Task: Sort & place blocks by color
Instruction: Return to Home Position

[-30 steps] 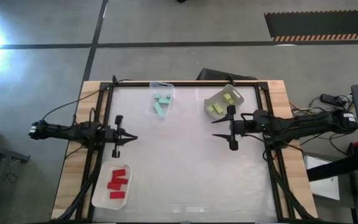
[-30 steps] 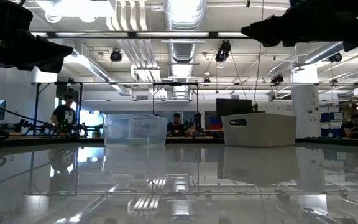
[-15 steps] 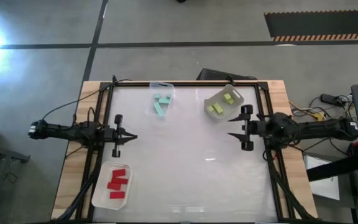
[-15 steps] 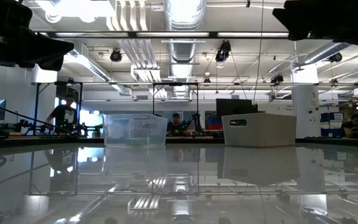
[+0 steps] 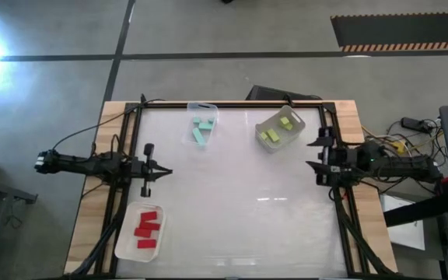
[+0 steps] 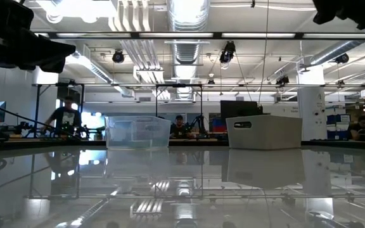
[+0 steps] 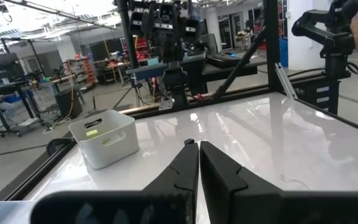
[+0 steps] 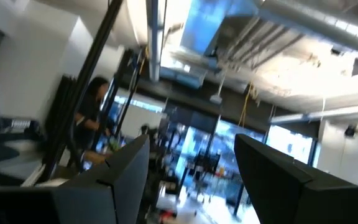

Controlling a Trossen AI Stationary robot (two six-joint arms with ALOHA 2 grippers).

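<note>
All the blocks lie in three trays. Red blocks (image 5: pixel 146 228) rest in the tray near the table's near left corner. Mint-teal blocks (image 5: pixel 202 129) fill the far middle tray, and yellow-green blocks (image 5: pixel 278 129) the far right tray, which also shows in the left wrist view (image 7: pixel 103 137). My left gripper (image 5: pixel 166 172) (image 7: pixel 198 149) hovers shut over the table's left side, just beyond the red tray, touching nothing. My right gripper (image 5: pixel 314 153) (image 8: pixel 191 180) is open at the table's right edge, its fingers aimed up at the room.
The white tabletop (image 5: pixel 232 194) lies bare between the trays. A dark frame (image 5: pixel 131 155) runs round the table. In the low view two trays (image 6: pixel 138 132) (image 6: pixel 263 131) stand at the far side. People stand in the room behind (image 6: pixel 64 117).
My right arm has drawn back from beside the yellow-green tray toward the table's right edge, and its gripper has tipped upward. The left arm and all the blocks have stayed where they were.
</note>
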